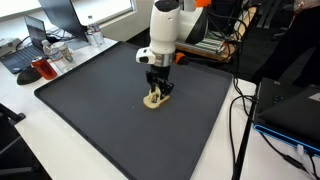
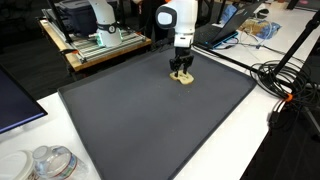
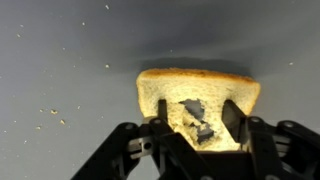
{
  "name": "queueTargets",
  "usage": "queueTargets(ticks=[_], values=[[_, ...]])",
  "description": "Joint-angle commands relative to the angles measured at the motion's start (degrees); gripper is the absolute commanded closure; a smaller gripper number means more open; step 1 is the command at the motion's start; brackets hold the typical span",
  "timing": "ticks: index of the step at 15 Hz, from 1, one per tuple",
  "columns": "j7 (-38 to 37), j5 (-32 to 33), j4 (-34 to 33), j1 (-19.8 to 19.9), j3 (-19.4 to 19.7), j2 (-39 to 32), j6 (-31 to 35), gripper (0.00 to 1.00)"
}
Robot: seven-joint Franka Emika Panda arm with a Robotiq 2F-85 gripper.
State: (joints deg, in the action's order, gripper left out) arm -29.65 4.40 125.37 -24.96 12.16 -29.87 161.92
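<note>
The pale, square slice of toast bread with a brown crust [image 3: 200, 88] lies flat near the middle of the dark grey rubbery mat [image 1: 95, 115]. The pincer [image 3: 197, 112] stands over it half open, tips down on the crumb, clamping nothing. The slice looks light, soft and easily torn, so the firmer crust edges are the best hold. The mat covers a white tabletop [image 1: 28, 132] in an office crowded with laptops and cables.
</note>
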Motion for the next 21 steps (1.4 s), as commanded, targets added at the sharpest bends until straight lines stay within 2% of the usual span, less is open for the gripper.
queueTargets(ticks=[1,6,10,12,13,14,18,19,21], values=[[-0.18,0.02,-0.69,1.26,-1.31,-0.74,-1.63,0.44],[0.81,-0.48,-1.48,3.03,-2.58,-2.45,-2.37,0.43],[1.51,-0.13,-3.03,3.77,-3.30,-3.85,-3.24,0.36],[1.92,-0.06,-3.95,3.97,-3.58,-4.61,-3.89,0.39],[2.07,-0.02,-4.37,4.05,-3.68,-4.94,-4.27,0.47],[2.17,0.05,-4.81,4.07,-3.73,-5.23,-4.72,0.60],[2.65,0.40,-6.02,3.84,-3.73,-6.03,-5.96,0.90],[2.73,0.47,-6.21,3.77,-3.75,-6.06,-6.24,0.96],[2.78,0.71,-6.39,3.56,-3.72,-5.86,-6.67,1.00]])
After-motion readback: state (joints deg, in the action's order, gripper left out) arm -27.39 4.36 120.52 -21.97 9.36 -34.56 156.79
